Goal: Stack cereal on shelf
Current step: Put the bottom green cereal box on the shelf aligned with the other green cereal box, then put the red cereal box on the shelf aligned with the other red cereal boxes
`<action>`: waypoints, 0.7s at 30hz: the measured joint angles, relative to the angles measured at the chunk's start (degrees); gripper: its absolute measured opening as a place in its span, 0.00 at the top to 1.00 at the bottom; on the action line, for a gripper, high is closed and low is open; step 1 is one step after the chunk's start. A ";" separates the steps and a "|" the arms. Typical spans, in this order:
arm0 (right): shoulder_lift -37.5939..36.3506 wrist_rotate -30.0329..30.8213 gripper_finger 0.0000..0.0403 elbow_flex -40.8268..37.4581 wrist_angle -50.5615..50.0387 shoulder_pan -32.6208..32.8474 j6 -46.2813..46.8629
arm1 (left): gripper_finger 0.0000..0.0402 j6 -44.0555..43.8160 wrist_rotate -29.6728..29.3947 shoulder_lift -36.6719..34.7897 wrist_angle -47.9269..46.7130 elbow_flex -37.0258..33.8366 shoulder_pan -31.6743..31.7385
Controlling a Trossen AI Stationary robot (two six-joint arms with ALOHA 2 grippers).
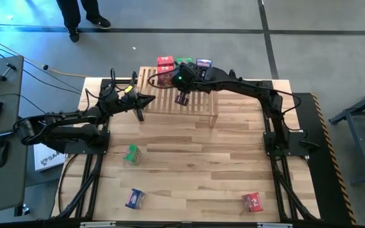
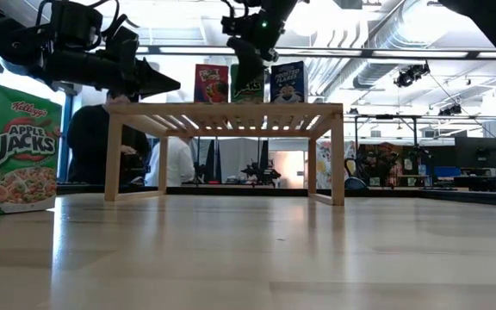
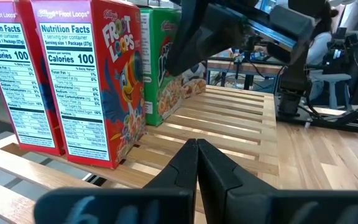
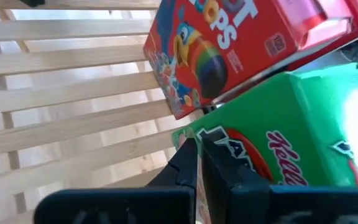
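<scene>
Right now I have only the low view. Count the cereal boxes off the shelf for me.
Observer: Three on the table: a green Apple Jacks box, a blue box and a red box.
Operator: Count the Froot Loops boxes on the shelf.
Observer: Two, standing next to each other.
Operator: Report the right gripper.
Observer: Shut, above the shelf, tip right by a second green box.
</scene>
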 joint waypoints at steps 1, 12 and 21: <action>-0.03 0.05 1.00 0.00 -0.01 0.08 -0.87 | 1.00 0.00 -0.01 0.00 0.00 0.00 0.00; -3.89 -11.54 1.00 -2.35 9.98 7.61 -9.33 | 1.00 0.71 0.00 -0.02 -0.04 0.00 -0.02; -11.18 -17.28 1.00 -32.85 48.07 12.03 -5.71 | 1.00 -0.02 0.67 -0.02 -0.58 0.00 -0.09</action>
